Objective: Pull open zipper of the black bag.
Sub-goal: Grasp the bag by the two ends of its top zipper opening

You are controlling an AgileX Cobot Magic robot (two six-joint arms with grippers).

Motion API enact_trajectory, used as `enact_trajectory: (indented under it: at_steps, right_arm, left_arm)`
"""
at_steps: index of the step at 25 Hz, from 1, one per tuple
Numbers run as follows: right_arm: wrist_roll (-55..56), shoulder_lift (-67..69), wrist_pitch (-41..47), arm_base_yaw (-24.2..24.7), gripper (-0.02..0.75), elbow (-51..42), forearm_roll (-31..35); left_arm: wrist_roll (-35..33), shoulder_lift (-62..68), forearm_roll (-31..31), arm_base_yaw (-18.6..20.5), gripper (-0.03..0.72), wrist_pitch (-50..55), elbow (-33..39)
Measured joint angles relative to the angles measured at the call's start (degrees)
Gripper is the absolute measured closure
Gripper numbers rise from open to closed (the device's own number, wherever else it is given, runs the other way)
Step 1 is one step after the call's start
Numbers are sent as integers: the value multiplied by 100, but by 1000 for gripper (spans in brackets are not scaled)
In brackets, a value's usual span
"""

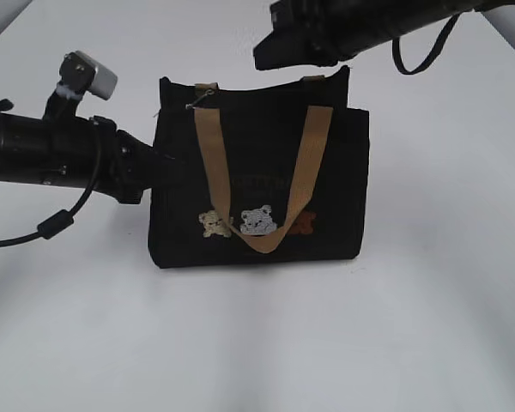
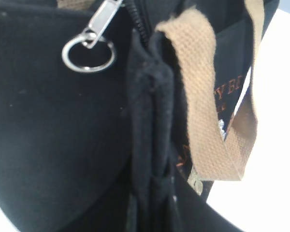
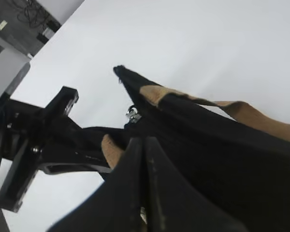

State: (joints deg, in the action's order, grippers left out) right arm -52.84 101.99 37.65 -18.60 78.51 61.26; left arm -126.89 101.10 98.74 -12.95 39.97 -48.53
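The black bag (image 1: 343,172) stands upright mid-table, its tan handle (image 1: 309,163) hanging down the front over small animal patches. The zipper (image 1: 192,103) shows as a silver clasp and ring at the top left corner. My left gripper (image 1: 154,172) is shut on the bag's left side seam. In the left wrist view that fold of bag (image 2: 48,111) runs down into my gripper (image 2: 150,203), with the zipper ring (image 2: 89,48) just above. My right gripper (image 1: 262,53) hovers over the bag's top rear, shut (image 3: 145,142); nothing shows between its tips. The zipper pull (image 3: 132,114) lies a short way beyond them.
The white table (image 1: 412,343) stretches around the bag on all sides. The left arm's camera mount (image 1: 86,73) rises at the left. The right arm's cable (image 1: 412,60) loops down at the top right. Dark equipment (image 3: 9,19) sits beyond the table's far edge.
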Motion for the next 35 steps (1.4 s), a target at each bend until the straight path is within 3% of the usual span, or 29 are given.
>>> enact_trajectory:
  at_steps: [3, 7, 9, 12, 18, 26, 35]
  right_arm:
    - [-1169, 6, -134, -151, 694, 0, -25]
    - [-2800, 10, -1005, -657, 478, 0, -41]
    - [-3556, 37, -1558, -892, 437, 0, -41]
    - [-4194, 174, -1864, -1103, 449, 60, -41]
    - [-4383, 566, -1938, -1148, 495, 450, -41]
    - [-4341, 933, -1469, -1170, 495, 568, -501]
    - [-3149, 971, -1241, -1177, 495, 619, -1750]
  left_arm:
    - [0, 0, 0, 0, 634, -5, 0]
    - [0, 0, -4, 0, 634, -5, 0]
    - [0, 0, -4, 0, 634, -5, 0]
    - [0, 0, -11, 0, 634, -5, 0]
    - [0, 0, -11, 0, 634, -5, 0]
    - [0, 0, -11, 0, 634, -5, 0]
    - [0, 0, -60, 0, 634, -7, 2]
